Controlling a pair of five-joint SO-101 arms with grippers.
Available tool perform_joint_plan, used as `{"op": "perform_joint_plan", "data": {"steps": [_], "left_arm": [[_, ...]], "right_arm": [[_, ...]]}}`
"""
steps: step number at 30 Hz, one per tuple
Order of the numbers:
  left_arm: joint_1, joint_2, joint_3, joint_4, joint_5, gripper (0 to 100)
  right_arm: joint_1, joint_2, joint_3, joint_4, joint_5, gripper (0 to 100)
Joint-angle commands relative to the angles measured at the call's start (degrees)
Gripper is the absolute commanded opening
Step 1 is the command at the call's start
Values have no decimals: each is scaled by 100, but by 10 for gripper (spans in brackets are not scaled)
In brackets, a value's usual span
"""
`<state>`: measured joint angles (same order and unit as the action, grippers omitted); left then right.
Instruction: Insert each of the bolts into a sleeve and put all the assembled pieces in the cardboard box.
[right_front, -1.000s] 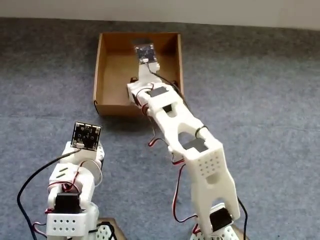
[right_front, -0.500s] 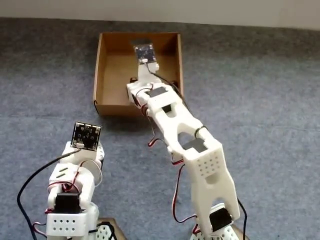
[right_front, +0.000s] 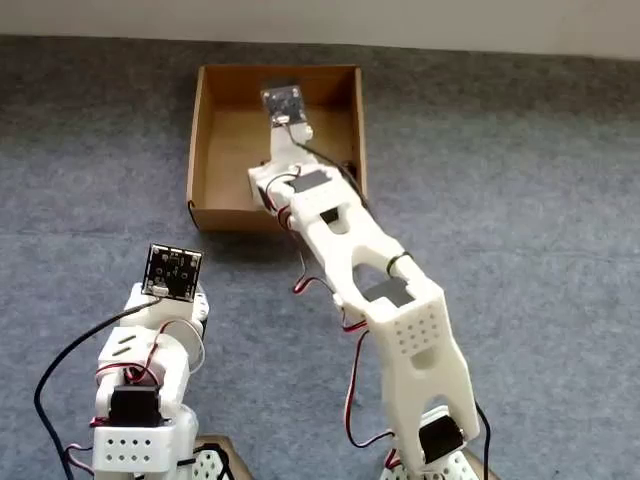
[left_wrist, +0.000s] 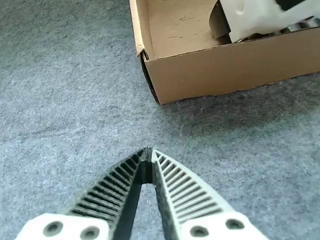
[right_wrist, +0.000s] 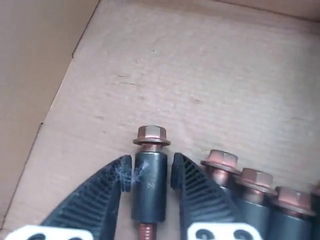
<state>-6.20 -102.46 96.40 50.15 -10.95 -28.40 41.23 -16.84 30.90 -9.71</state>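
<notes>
Inside the cardboard box (right_front: 203, 140), my right gripper (right_wrist: 151, 167) is part open around an assembled piece (right_wrist: 150, 192): a dark sleeve with a copper bolt head (right_wrist: 151, 135) at one end and thread at the other. It is low over the box floor (right_wrist: 200, 75). Several more assembled pieces (right_wrist: 252, 197) lie side by side right next to it. My left gripper (left_wrist: 147, 156) is shut on nothing, hanging over the grey carpet a little in front of the box's near corner (left_wrist: 147, 60).
The right arm (right_front: 350, 250) stretches from the near table edge over the box's front wall. The left arm (right_front: 150, 350) is folded back at the near left. Grey carpet (right_front: 500, 200) lies around the box on all sides.
The right arm's wrist has shifted slightly to the left inside the box. The left arm has not moved.
</notes>
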Motion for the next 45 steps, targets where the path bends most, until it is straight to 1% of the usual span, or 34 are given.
{"op": "perform_joint_plan", "data": {"steps": [1,4,8,10,18,26,30,33,35,40,42,43,45], "left_arm": [[-66,-22,22,-114,-53,10],[-66,-22,22,-114,-53,10],[-66,-22,22,-114,-53,10],[-66,-22,22,-114,-53,10],[-66,-22,22,-114,-53,10],[-57,-22,22,-114,-53,10],[-57,-22,22,-114,-53,10],[-57,-22,22,-114,-53,10],[-66,-22,22,-114,-53,10],[-66,-22,22,-105,-53,9],[-66,-22,22,-105,-53,9],[-66,-22,22,-105,-53,9],[-66,-22,31,-105,-53,9]], "right_arm": [[57,-646,-259,338,-35,140],[66,-1297,-215,673,-35,122],[259,-2237,-207,1288,-35,0],[444,-2651,-198,1666,-35,14],[1042,-4127,-198,3116,-35,5],[1095,-5332,-189,4435,-26,5],[1086,-5763,-4,4901,-35,5],[1059,-6246,787,4857,-35,5],[1059,-6826,1604,4541,-35,5],[1068,-8936,4356,3152,9,5],[1086,-9736,5349,2791,18,5],[1095,-10097,5824,2659,105,5],[1095,-10712,6651,2484,536,5]]}}
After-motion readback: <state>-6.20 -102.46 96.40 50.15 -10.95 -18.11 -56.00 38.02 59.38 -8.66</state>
